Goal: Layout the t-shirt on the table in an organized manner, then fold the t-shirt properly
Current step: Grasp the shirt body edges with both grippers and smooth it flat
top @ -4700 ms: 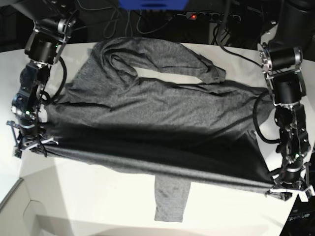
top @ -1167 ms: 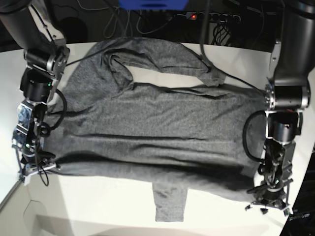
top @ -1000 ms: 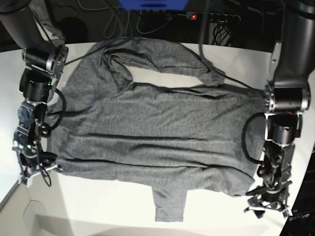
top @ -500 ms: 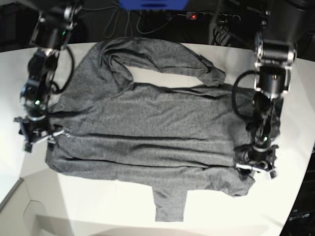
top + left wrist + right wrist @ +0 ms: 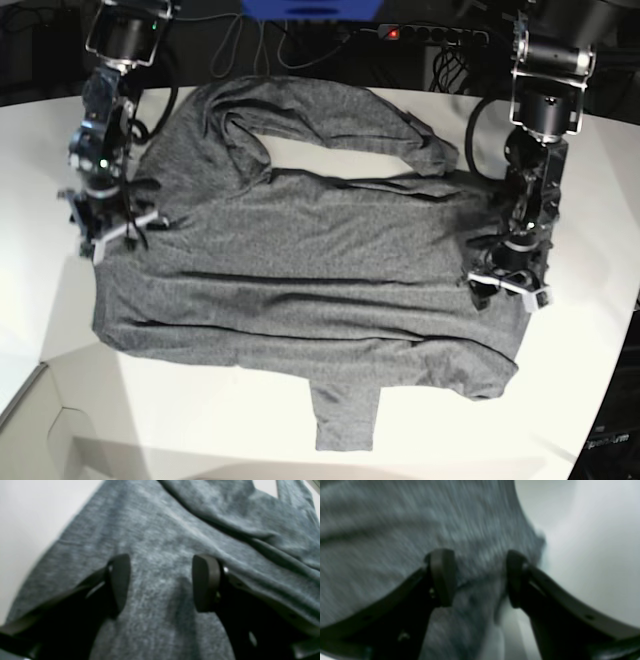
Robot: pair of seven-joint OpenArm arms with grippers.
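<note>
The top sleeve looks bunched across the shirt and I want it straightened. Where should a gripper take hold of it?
Probably at the sleeve's free end, coming down from above on the left gripper's side. That end of the t-shirt lies loose on the white table, while the rest arcs back over the shoulder, so pulling there should unfold it.

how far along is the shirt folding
Barely begun: the t-shirt lies spread on the table, body fairly flat. In hand: nothing; the left claw and right claw hover open over its side edges. Left: one sleeve curls across the top, one pokes out below, and no fold is made.
</note>
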